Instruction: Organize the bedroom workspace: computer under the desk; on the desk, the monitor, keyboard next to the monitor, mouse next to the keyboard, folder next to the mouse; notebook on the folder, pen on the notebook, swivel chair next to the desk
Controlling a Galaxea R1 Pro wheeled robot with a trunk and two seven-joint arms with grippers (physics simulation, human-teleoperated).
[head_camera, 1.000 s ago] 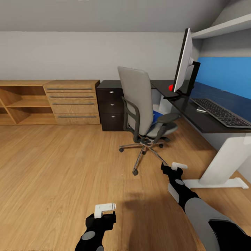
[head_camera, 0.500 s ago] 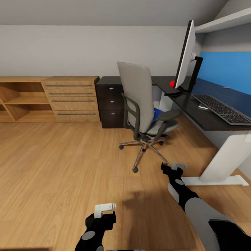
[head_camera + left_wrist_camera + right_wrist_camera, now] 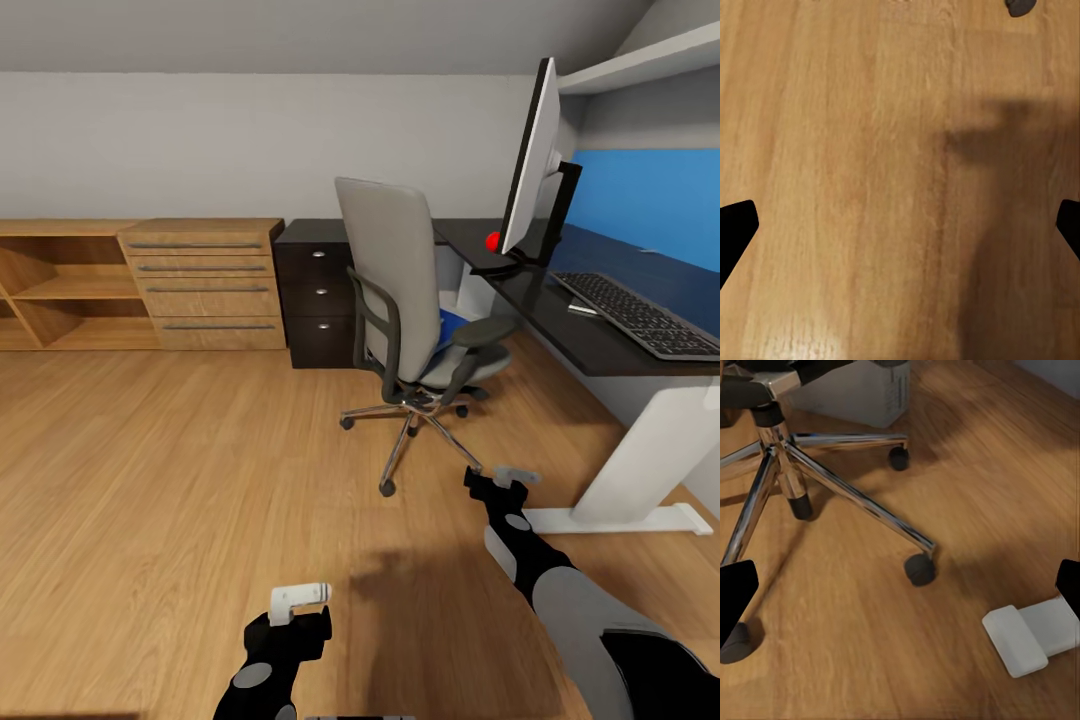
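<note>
Wooden floor (image 3: 180, 480) in foreground. Swivel chair (image 3: 405, 300) stands left of the counter (image 3: 590, 345); folder (image 3: 452, 322) on its seat. Left claw (image 3: 298, 598) and right claw (image 3: 510, 478): jaws spread wide, empty.

Wooden floor (image 3: 855, 187) under the spread left pincer (image 3: 900, 225) — a shadow (image 3: 1005, 195) across it.

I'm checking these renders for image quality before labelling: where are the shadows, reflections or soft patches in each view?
Head view: soft dark shadow on the floor between the arms; the glossy desk mirrors the blue wall. Left wrist view: a blurry arm-shaped shadow across the planks and a pale glare patch low down. Right wrist view: the swivel chair has bright chrome legs; the white desk foot looks slightly soft.
</note>
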